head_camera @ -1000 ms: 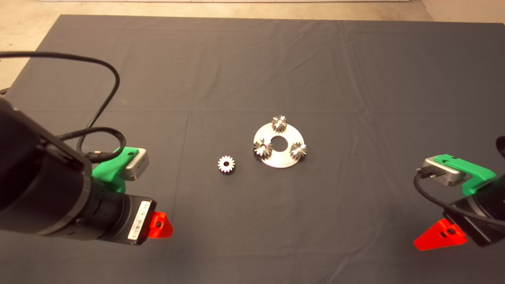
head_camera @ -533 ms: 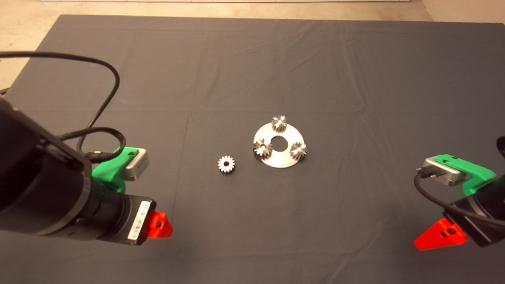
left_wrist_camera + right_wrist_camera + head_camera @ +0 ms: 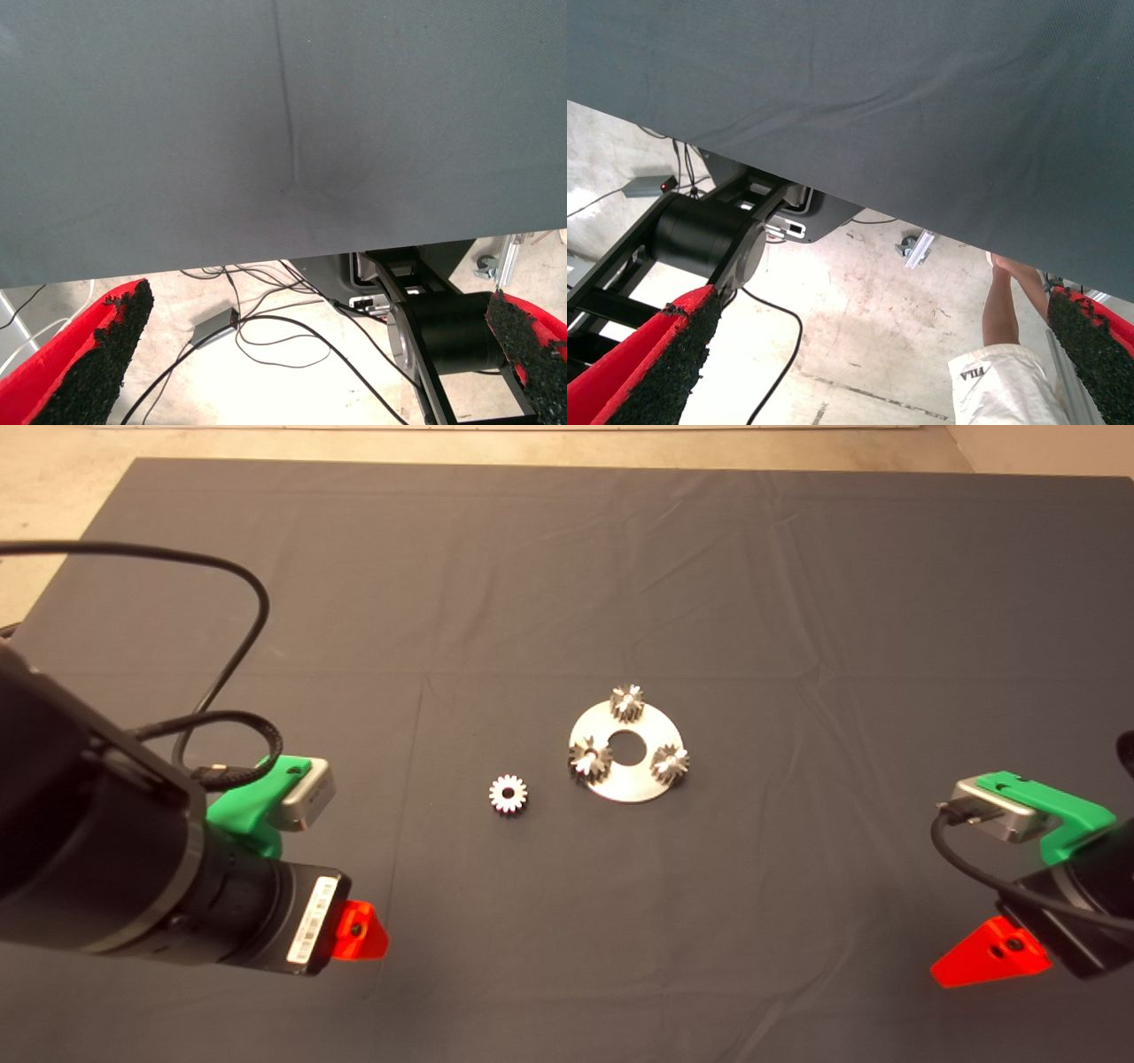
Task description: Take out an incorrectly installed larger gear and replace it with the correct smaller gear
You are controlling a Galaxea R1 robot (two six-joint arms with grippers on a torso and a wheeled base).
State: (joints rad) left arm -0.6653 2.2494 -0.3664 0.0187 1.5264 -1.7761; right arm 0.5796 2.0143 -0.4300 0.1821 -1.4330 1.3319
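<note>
Three gears were seen mounted on the round plate [image 3: 645, 779]; the larger gear [image 3: 589, 759] remained installed, the smaller gear [image 3: 508, 794] lay left of it. Left tool [image 3: 301, 354] and right tool [image 3: 877, 363] were parked wide open at the near corners.

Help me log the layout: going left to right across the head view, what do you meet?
Left gripper → loose smaller gear on the mat → round plate carrying three gears → right gripper.
</note>
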